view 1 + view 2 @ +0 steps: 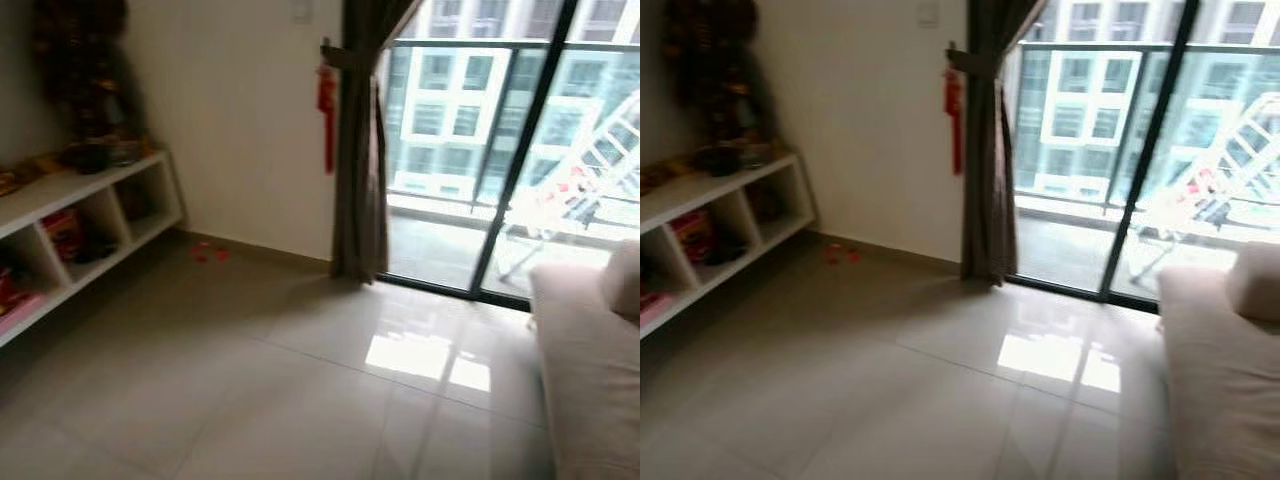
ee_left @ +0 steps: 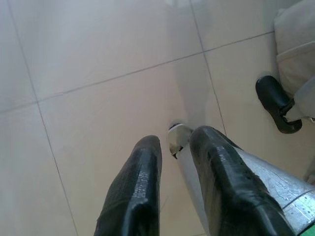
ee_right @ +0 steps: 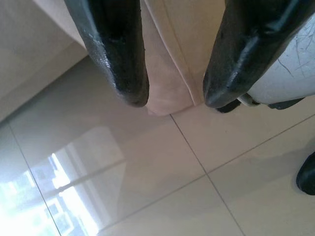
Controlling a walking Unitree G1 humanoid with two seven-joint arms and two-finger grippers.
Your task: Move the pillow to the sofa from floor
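Note:
The beige sofa (image 1: 590, 360) stands at the right edge of the head views, with a beige cushion (image 1: 625, 280) resting on its far end. My left gripper (image 2: 174, 140) hangs open over bare floor tiles. A beige fabric shape with a seam (image 2: 295, 44) lies beyond it; I cannot tell if it is the pillow or the sofa. My right gripper (image 3: 174, 98) holds the beige pillow between its fingers. Beige seamed fabric (image 3: 165, 73) hangs between its fingertips.
A low white shelf unit (image 1: 90, 215) with clutter lines the left wall. A dark curtain (image 1: 360, 180) hangs beside the glass balcony door (image 1: 480, 150). Small red scraps (image 1: 210, 253) lie by the wall. My black foot (image 2: 275, 101) stands near the beige fabric. Glossy tiles (image 1: 260, 380) stretch between shelf and sofa.

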